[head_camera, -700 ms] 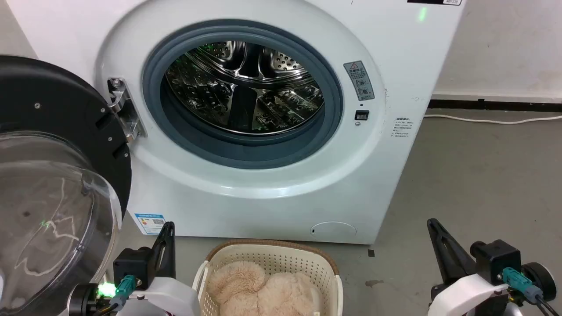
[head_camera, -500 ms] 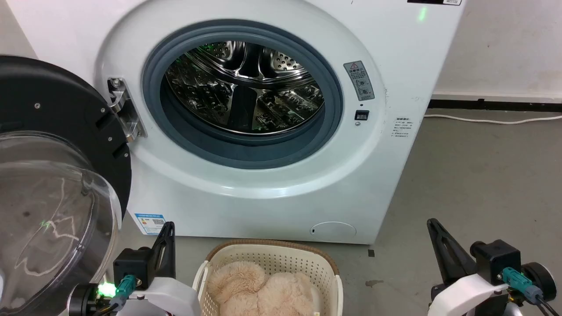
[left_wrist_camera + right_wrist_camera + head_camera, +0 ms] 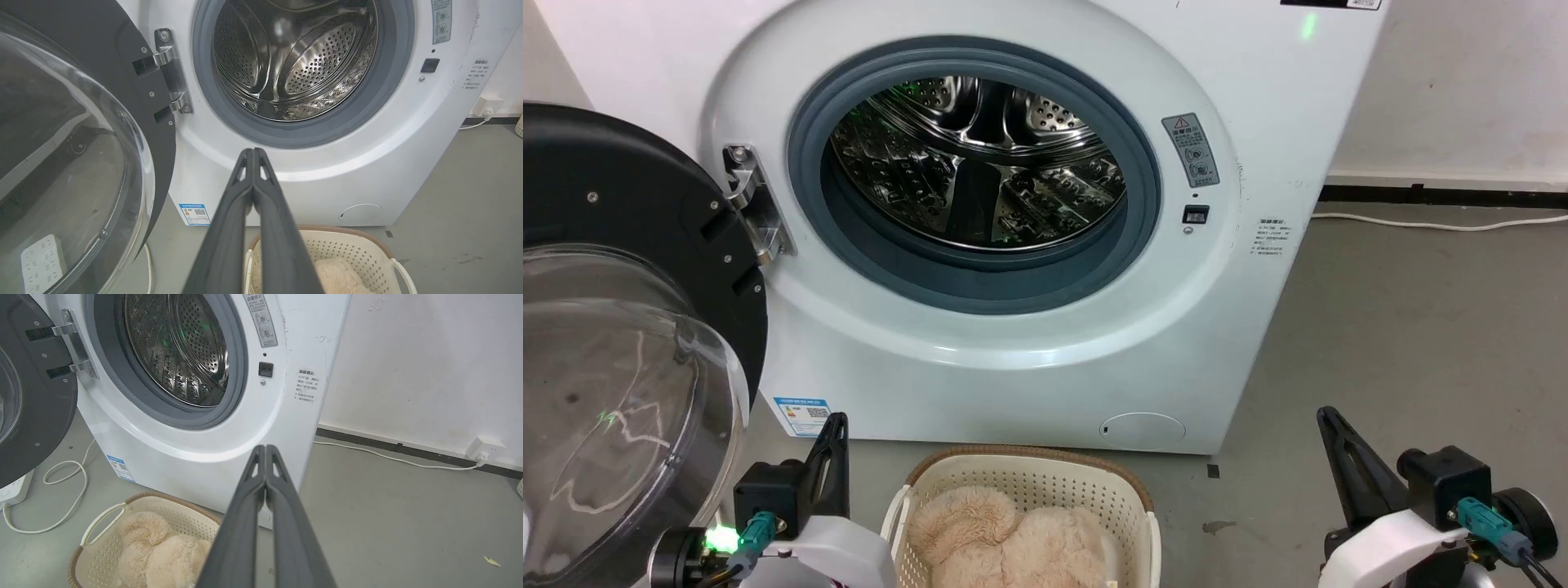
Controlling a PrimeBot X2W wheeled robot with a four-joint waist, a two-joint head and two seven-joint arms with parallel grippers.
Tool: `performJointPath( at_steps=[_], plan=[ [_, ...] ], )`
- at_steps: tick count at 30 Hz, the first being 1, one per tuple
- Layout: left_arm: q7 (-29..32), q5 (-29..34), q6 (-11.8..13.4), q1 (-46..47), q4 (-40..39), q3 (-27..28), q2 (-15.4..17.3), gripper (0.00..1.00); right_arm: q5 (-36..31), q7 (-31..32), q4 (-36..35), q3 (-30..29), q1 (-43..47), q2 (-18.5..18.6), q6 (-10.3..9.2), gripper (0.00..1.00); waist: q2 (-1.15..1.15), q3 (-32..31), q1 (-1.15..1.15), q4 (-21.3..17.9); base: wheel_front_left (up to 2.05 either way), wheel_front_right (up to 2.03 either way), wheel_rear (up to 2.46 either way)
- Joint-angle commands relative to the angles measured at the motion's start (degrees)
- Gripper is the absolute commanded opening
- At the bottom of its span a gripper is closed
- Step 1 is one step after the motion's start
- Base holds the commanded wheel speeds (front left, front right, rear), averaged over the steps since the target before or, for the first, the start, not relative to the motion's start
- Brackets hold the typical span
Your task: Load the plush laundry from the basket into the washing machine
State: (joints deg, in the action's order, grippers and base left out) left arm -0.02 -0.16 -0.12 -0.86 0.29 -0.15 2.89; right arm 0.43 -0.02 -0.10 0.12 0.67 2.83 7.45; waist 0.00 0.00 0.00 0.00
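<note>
Basket (image 3: 1029,475) of plush laundry (image 3: 1005,535) placed just before the open washing machine (image 3: 1258,122), presumably to shorten the lift; left hand (image 3: 253,153) and right hand (image 3: 265,449) flank it, both closed and empty.

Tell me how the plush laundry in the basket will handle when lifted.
The plush laundry looks soft and lumpy, so it will likely sag and drape. Its fluffy long pile suggests light weight for its bulk, and probably an easy, non-slippery grip.

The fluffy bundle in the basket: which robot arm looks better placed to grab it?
Probably left. The left gripper sits close beside the basket holding the plush laundry; the right gripper stands farther off to the side. Both are shut.
</note>
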Motion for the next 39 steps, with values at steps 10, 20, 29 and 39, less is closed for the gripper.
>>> performJointPath(
  at_steps=[10,20,29,39],
  plan=[
    [0.02,0.16,0.12,0.86,-0.29,0.15,-0.02,0.00,-0.43,0.02,0.10,-0.12,-0.67,0.05,0.03,0.00,0.00,0.00,0.00,0.00,0.00,0.00,0.00],
    [-0.17,-0.01,-0.01,-0.02,-0.03,-0.17,0.00,1.00,0.28,-0.17,0.02,0.01,0.08,0.00,-0.01,1.00,0.00,0.01,0.00,0.00,0.00,0.00,0.00],
    [-1.25,0.04,-0.36,0.11,-0.03,-1.10,0.21,1.00,1.31,-1.25,0.17,-0.84,0.10,0.00,-0.01,1.00,0.00,0.75,0.00,-0.21,0.00,0.00,0.00],
    [-2.44,0.07,-1.00,1.43,1.91,-2.50,0.90,1.00,3.01,-2.44,0.64,-1.48,-0.74,0.01,0.00,1.00,0.00,3.66,0.00,-1.00,0.00,0.00,0.00]
  ],
)
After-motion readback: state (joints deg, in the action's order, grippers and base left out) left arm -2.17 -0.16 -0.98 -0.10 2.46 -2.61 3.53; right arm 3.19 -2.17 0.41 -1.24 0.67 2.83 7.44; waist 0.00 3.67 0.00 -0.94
